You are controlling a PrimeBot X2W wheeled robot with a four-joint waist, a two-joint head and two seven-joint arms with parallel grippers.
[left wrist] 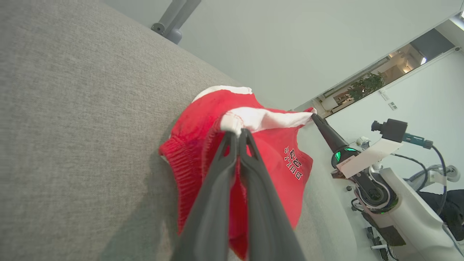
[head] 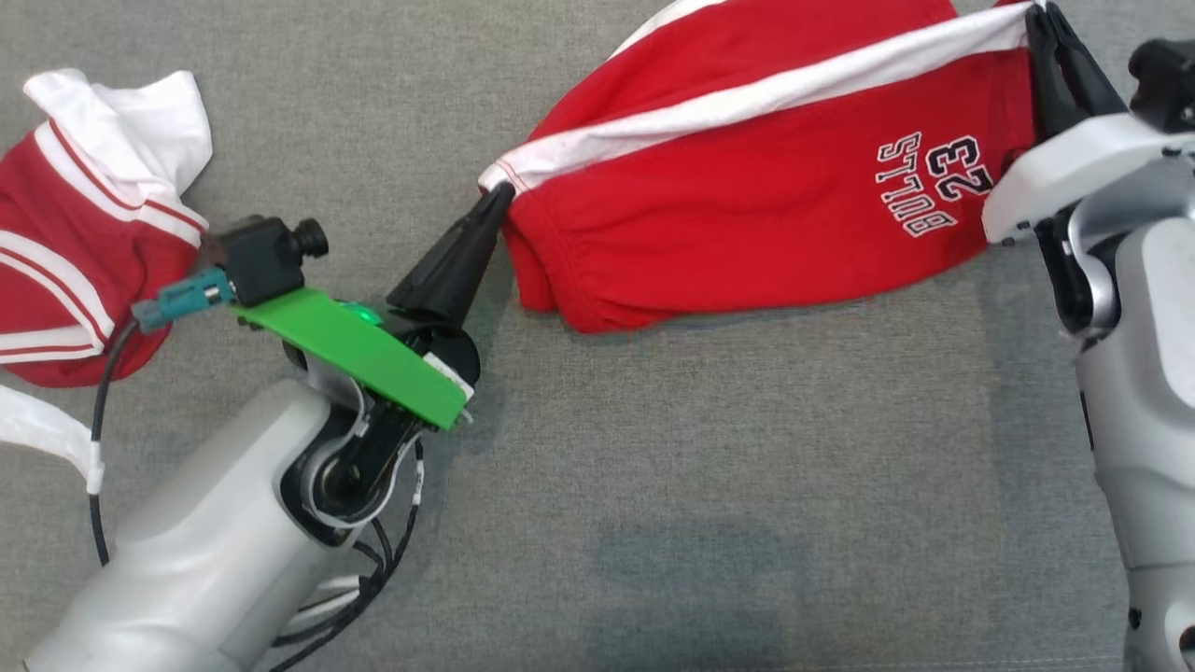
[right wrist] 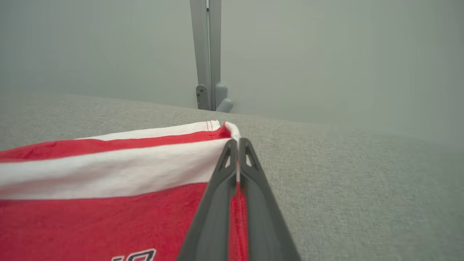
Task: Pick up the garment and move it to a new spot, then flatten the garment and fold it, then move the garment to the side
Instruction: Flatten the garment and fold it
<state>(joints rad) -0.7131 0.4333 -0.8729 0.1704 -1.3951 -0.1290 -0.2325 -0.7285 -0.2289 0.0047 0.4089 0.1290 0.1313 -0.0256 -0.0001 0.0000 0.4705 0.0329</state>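
The garment (head: 747, 215) is a pair of red shorts with a white band and white "BULLS 23" lettering, stretched between my two grippers above the grey surface. My left gripper (head: 501, 194) is shut on the white band at the garment's left corner. My right gripper (head: 1044, 19) is shut on the band's other end at the upper right. In the left wrist view the fingers (left wrist: 237, 136) pinch the white hem of the garment (left wrist: 275, 159), with the other arm's gripper (left wrist: 314, 116) beyond. In the right wrist view the gripper (right wrist: 237, 143) clamps the garment's (right wrist: 108, 203) corner.
A second red and white piece of clothing (head: 84, 243) lies crumpled at the left edge on the grey fabric surface (head: 700, 485). A grey post (right wrist: 206, 54) stands behind the surface's far edge against a pale wall.
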